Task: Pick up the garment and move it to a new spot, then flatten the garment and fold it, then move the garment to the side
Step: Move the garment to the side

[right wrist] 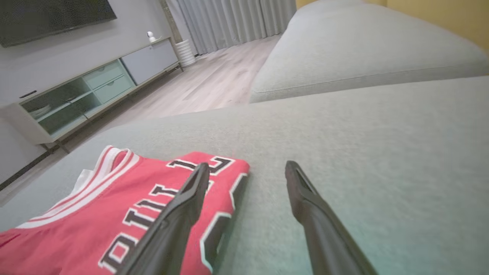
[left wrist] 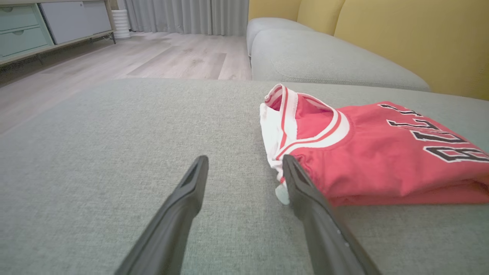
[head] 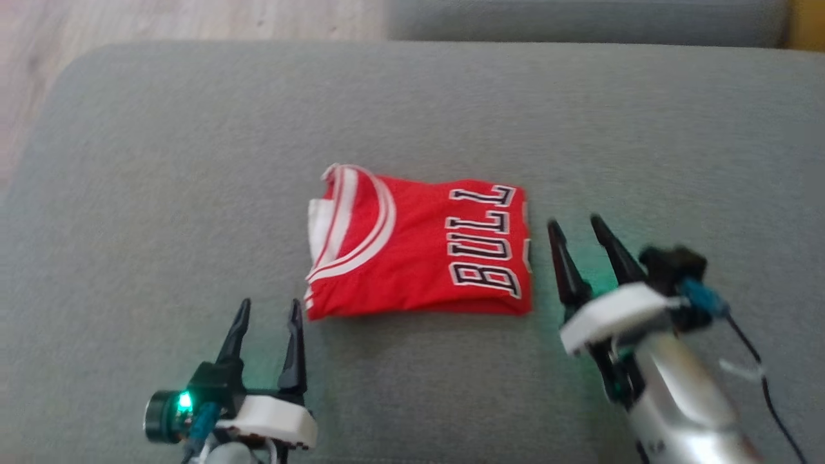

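At the near left, the left pincer (head: 269,304) stands wide and empty over the grey sofa cushion (head: 161,161), its fingertips just beside the near-left corner of the garment (head: 412,258). The garment lies folded into a compact rectangle at the middle of the cushion, with its white-striped neckline to the left and its black lettering to the right. Just beside its right edge, the right pincer (head: 575,222) is also wide and holds nothing.

Red, white-striped garment (head: 412,251), grey cushion (head: 193,193)
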Tool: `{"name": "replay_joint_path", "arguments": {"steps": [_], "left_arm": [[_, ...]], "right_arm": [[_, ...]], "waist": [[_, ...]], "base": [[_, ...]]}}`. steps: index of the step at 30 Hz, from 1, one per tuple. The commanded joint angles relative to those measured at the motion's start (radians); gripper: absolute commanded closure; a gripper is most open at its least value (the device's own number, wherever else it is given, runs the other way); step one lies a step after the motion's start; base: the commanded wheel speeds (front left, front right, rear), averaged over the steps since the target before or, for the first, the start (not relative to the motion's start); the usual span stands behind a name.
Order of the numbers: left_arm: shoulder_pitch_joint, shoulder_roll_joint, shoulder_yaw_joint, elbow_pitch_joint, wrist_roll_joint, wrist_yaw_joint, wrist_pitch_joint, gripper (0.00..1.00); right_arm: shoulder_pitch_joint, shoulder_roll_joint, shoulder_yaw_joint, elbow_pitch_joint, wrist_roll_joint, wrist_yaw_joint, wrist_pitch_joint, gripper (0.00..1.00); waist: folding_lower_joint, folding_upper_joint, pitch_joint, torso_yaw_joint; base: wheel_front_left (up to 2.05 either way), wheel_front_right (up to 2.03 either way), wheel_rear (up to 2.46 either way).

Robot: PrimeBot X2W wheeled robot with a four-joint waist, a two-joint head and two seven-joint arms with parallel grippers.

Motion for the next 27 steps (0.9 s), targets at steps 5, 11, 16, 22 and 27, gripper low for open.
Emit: {"name": "replay_joint_path", "arguments": {"steps": [5, 11, 16, 22, 27], "left_arm": [[-0.037, 0.005, 0.007, -0.015, -0.019, 0.004, -0.01, 0.0], [-0.028, 0.005, 0.016, -0.017, -0.024, 0.011, -0.01, 0.0], [-0.02, 0.005, 0.031, -0.017, -0.017, 0.006, -0.01, 0.0], [-0.021, 0.005, 0.043, -0.017, -0.01, -0.004, -0.01, 0.0], [-0.044, 0.005, 0.031, -0.019, -0.009, -0.013, -0.01, 0.0]], "right_arm": [[-0.121, 0.004, 0.053, 0.151, -0.013, -0.001, 0.012, 0.0], [-0.135, 0.004, 0.111, 0.292, 0.024, -0.001, 0.053, 1.0], [-0.145, 0.004, 0.113, 0.297, 0.059, -0.001, 0.001, 1.0], [-0.138, 0.004, 0.122, 0.264, 0.086, -0.001, -0.01, 1.0], [-0.116, 0.004, 0.117, 0.197, 0.09, -0.001, -0.011, 1.0]], "waist": [[-0.0001, 0.0, 0.047, 0.096], [-0.0001, 0.0, 0.048, 0.117], [-0.0001, 0.0, 0.027, 0.043], [-0.0001, 0.0, 0.0, -0.118], [-0.0001, 0.0, -0.002, -0.304]], "base": [[0.0, 0.0, 0.0], [0.0, 0.0, 0.0], [0.0, 0.0, 0.0], [0.0, 0.0, 0.0], [0.0, 0.0, 0.0]]}}
